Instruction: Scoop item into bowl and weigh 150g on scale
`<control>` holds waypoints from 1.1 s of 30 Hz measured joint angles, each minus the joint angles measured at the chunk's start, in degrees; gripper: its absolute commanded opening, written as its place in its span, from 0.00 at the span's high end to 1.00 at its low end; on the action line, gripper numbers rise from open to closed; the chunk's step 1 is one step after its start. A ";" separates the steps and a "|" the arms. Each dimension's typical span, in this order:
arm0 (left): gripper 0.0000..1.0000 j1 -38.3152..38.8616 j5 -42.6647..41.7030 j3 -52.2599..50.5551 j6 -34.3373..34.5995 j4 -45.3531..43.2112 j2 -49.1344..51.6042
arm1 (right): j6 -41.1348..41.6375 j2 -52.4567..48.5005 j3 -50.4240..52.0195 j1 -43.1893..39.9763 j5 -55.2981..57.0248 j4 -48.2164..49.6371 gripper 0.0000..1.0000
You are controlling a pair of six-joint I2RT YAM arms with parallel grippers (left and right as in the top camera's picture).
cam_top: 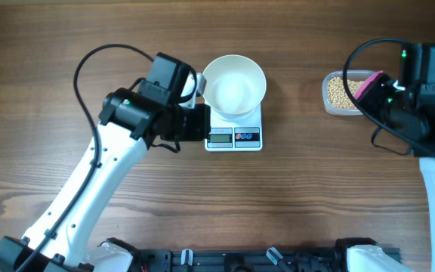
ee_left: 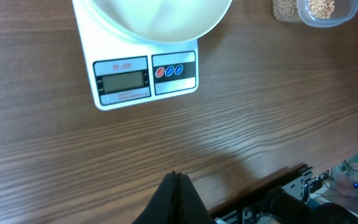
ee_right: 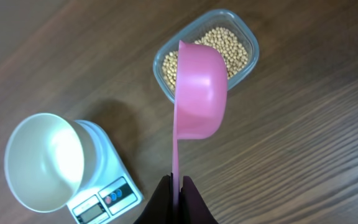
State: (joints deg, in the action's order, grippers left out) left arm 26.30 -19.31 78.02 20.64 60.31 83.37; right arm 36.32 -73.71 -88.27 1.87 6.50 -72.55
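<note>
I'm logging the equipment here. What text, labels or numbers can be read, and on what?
"SF-400", blurred, so uncertain: red label above the display on the scale.
Display: blank, no digits.
Print under the display, marks on the buttons: too small to read.
Bowl, scoop, container: no text.

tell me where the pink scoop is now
The pink scoop is on the overhead view's right side, clamped in the right gripper, by the bean container.

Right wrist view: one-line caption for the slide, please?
Right pincer shut on the handle of the pink scoop by the clear container of beans; empty white bowl on the scale.
</note>
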 measured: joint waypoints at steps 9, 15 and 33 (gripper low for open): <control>0.96 4.92 2.99 -0.24 -0.02 -6.08 9.03 | -3.43 -4.20 0.00 0.00 0.00 -0.44 0.96; 0.96 8.98 6.05 -0.85 -0.07 -6.43 15.41 | -5.09 -6.56 0.00 0.00 0.00 1.05 0.96; 0.96 11.89 13.49 -7.72 -0.24 -19.34 12.87 | -8.17 -7.34 0.00 0.00 1.53 1.88 0.96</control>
State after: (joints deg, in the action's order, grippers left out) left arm 38.20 -5.82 70.30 20.40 40.97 96.25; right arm 28.14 -81.06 -88.27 1.87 8.03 -70.67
